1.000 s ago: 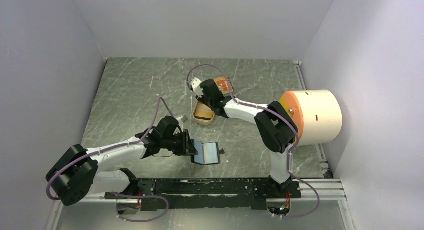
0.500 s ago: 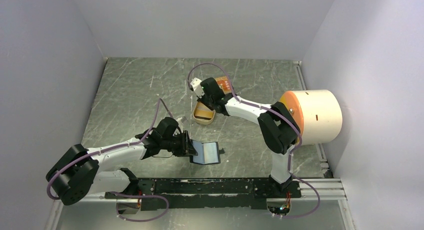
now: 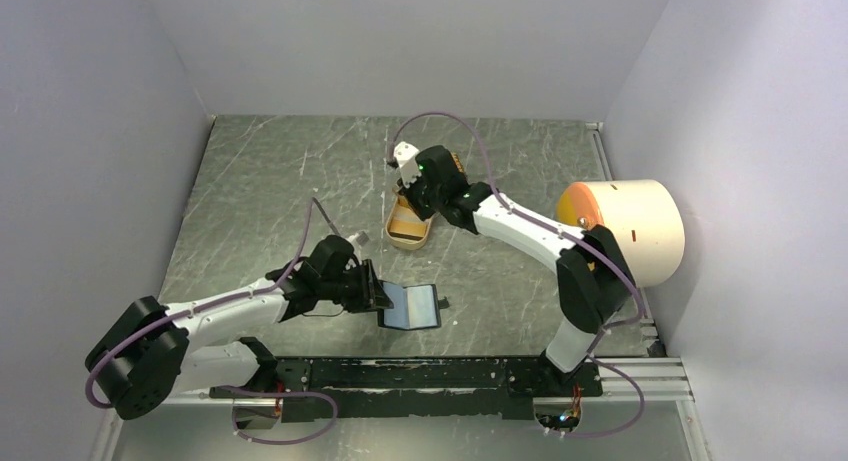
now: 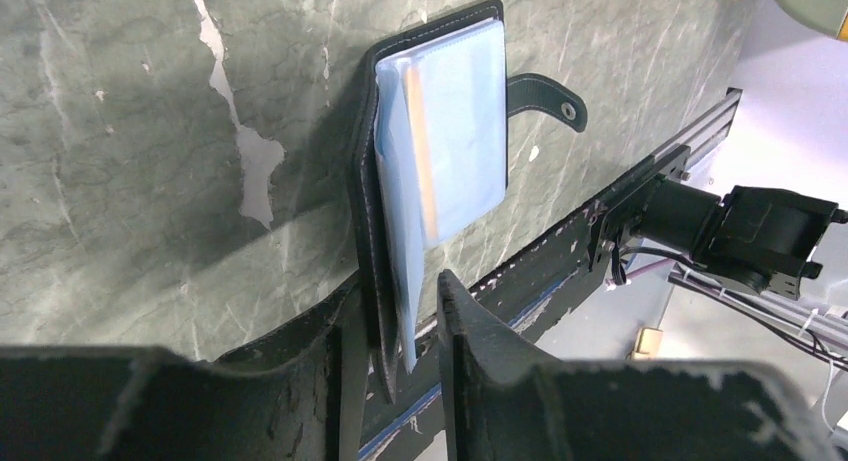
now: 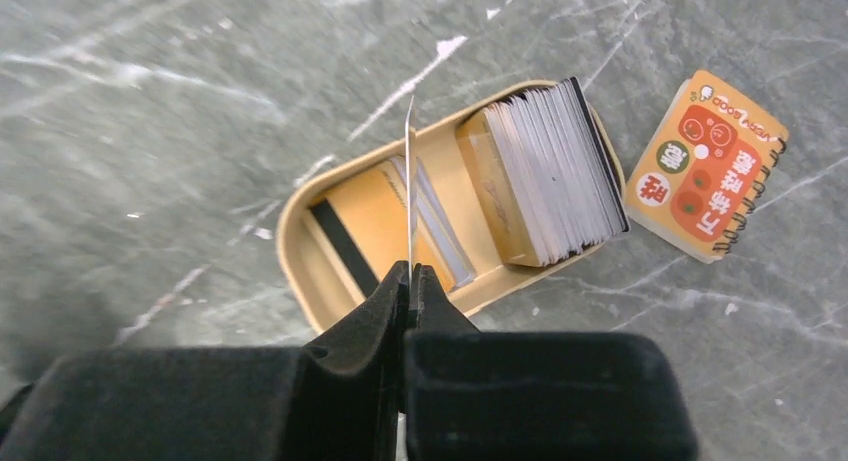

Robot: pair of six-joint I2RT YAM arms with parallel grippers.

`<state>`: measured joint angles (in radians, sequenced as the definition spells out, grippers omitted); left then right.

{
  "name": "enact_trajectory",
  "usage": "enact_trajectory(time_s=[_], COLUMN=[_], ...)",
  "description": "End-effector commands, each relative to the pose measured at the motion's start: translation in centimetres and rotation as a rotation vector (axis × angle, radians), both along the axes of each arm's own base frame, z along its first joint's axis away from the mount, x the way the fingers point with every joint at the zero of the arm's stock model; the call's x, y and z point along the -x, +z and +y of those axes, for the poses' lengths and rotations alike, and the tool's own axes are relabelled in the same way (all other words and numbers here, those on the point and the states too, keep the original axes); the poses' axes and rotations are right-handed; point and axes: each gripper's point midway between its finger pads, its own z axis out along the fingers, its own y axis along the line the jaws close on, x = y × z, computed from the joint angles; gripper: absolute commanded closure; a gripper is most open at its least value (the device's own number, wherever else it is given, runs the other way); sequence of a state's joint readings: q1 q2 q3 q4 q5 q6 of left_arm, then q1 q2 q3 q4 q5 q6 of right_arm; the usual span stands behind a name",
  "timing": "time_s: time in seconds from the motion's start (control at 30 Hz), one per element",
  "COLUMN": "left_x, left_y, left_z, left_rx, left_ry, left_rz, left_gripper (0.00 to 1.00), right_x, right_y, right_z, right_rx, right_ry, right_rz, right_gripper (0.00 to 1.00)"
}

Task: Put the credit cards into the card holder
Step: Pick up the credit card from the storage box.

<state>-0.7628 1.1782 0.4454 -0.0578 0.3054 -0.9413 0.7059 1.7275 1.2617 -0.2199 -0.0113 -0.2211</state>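
The black card holder (image 3: 415, 306) lies open near the table's front, blue lining up. My left gripper (image 3: 378, 293) is part open around its left flap. In the left wrist view the black cover and blue sleeves (image 4: 450, 131) stand between the fingers (image 4: 395, 291), and an orange strip shows through a sleeve. My right gripper (image 3: 412, 194) is shut on a thin pale card (image 5: 410, 181), seen edge-on, and holds it above the tan tin (image 5: 300, 251). A tan-orange card with a black stripe (image 5: 365, 226) lies flat in the tin.
The tan-gold tin (image 3: 408, 229) also holds a thick stack of cards (image 5: 545, 176) and several pale cards. An orange spiral notebook (image 5: 712, 166) lies beside it. A big cream and orange cylinder (image 3: 625, 231) stands at the right. Walls close in on three sides.
My right gripper has risen and shifted right over the tin with the pale card, its elbow swinging right. My left gripper still holds the card holder, almost unmoved.
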Motion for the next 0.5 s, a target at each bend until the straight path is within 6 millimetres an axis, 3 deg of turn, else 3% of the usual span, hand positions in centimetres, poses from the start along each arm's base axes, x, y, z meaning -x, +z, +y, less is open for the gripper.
enact_trajectory(time_s=[0.0, 0.27, 0.47], left_x=[-0.5, 0.0, 0.5], left_y=[0.0, -0.5, -1.7], left_z=[0.8, 1.6, 2.6], left_rx=[-0.027, -0.042, -0.074], left_ry=[0.048, 0.064, 0.083], left_rz=[-0.017, -0.015, 0.000], left_gripper=[0.65, 0.68, 0.68], right_x=[2.4, 8.6, 13.0], right_y=[1.6, 2.7, 0.3], right_z=[0.8, 1.3, 0.4], right_rx=[-0.160, -0.449, -0.561], right_ry=[-0.058, -0.149, -0.206], right_rz=[0.126, 0.341, 0.513], right_gripper=[1.00, 1.00, 1.00])
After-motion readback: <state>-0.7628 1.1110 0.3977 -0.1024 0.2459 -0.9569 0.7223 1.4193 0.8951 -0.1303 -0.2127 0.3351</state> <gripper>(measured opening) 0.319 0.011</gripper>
